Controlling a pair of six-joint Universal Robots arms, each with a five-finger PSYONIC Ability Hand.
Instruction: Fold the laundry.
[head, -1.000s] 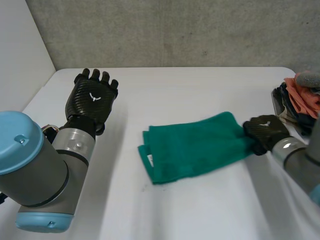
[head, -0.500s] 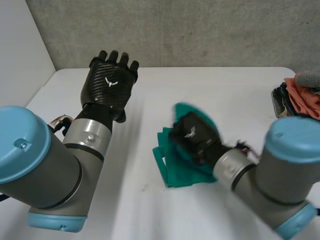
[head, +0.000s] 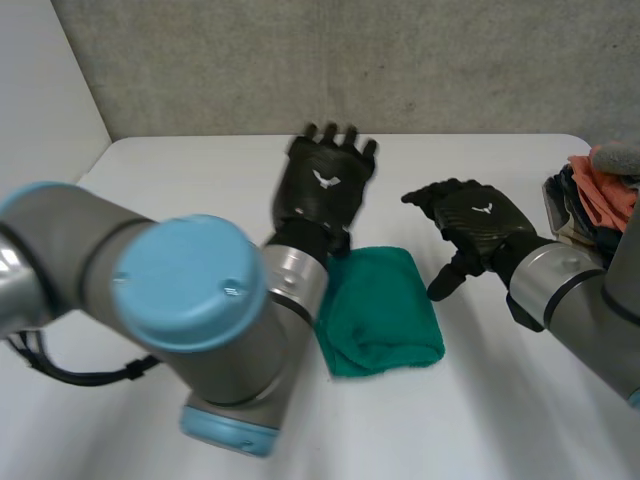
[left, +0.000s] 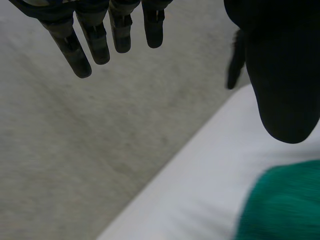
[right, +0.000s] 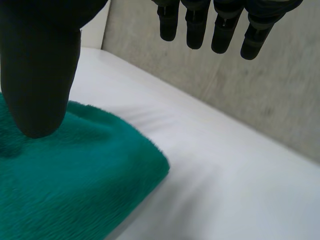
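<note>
Nearest to us the left arm (head: 190, 290) reaches across the white worktop (head: 520, 420). Just past its wrist lies the green towel (head: 385, 310), doubled into a thick, compact bundle with a rounded edge toward us. We judge this to be the gap between steps: a fold is laid and neither hand has hold of the cloth. The left hand (head: 325, 190) hangs above the towel's far left corner with its fingers (left: 95, 40) straight and spread, gripping nothing. From its wrist the cloth lies down below the thumb, well clear of the fingertips, which point at the grey wall (head: 330, 60). The right hand (head: 478, 225) sits just beside the towel's right edge, its fingers (right: 195, 25) loosely extended and empty. In its wrist view the thumb hangs over the cloth, and it probably does not touch, though the thumb hides the spot. Farther off, at the worktop's right edge, waits a pile of clothes (head: 595, 195). For the next move we would either bring a flat hand down to press the bundle so that it does not spring open, or send the right hand to the pile for the next piece. Either way the thick layers call for a light, even touch.
</note>
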